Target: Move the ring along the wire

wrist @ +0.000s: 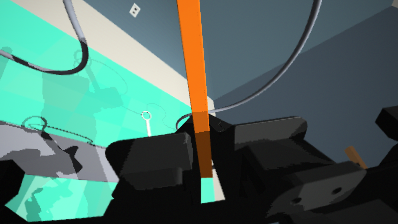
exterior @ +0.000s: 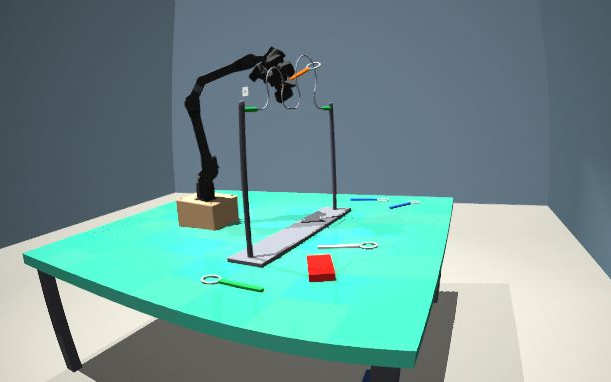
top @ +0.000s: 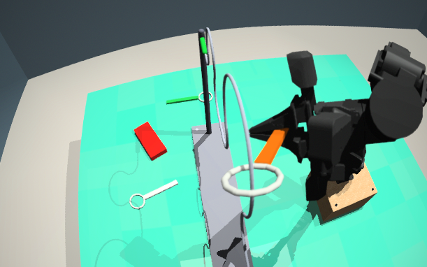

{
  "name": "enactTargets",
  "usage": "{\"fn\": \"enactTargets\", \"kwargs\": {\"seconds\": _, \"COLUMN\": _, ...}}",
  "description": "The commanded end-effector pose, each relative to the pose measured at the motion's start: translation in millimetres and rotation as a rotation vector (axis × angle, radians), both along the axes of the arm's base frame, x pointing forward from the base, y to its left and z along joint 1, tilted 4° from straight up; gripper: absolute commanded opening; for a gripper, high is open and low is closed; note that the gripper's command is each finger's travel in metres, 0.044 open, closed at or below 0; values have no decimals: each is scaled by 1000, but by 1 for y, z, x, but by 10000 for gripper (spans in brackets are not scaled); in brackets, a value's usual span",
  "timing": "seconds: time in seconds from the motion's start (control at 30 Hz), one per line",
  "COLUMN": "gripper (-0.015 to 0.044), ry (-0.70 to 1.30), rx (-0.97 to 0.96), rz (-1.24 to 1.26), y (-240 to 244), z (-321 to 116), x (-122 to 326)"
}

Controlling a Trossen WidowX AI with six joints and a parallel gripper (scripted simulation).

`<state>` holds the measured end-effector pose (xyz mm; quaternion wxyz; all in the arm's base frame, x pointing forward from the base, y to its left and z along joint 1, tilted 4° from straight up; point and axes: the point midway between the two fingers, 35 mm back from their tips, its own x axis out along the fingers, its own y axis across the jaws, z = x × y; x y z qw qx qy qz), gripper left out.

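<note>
The white ring [top: 225, 182] [exterior: 313, 65] with an orange handle [top: 271, 147] [exterior: 300, 74] [wrist: 192, 55] sits high up around a loop of the thin grey wire [top: 236, 94] [wrist: 280, 75], which passes through it. My gripper [top: 280, 134] [exterior: 286, 80] [wrist: 199, 116] is shut on the lower end of the handle. The ring lies roughly level, between the two posts [exterior: 244, 180] [exterior: 333, 155]. Green wire parts [top: 203, 45] [exterior: 251, 108] [exterior: 326, 107] sit at the post tops. In the wrist view the ring itself is out of frame.
The posts stand on a grey base plate [top: 214, 168] [exterior: 291, 237]. A red block [top: 149, 140] [exterior: 321, 267], a white-handled ring [top: 159, 189] [exterior: 346, 245], a green-handled ring [top: 182, 100] [exterior: 238, 285] and two blue-handled rings [exterior: 366, 199] [exterior: 400, 204] lie on the table. The arm stands on a wooden block [top: 350, 197] [exterior: 207, 211].
</note>
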<state>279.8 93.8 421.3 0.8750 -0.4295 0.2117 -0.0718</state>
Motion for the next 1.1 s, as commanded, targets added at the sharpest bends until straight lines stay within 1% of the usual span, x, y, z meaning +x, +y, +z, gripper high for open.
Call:
{"fn": "enactTargets", "kwargs": {"seconds": 0.0, "gripper": -150, "ry": 1, "rx": -56, "rz": -5, "y": 0, "z": 0, "x": 1}}
{"fn": "enactTargets", "kwargs": {"seconds": 1.07, "gripper": -150, "ry": -9, "rx": -446, "rz": -37, "y": -4, "z": 12, "x": 0}}
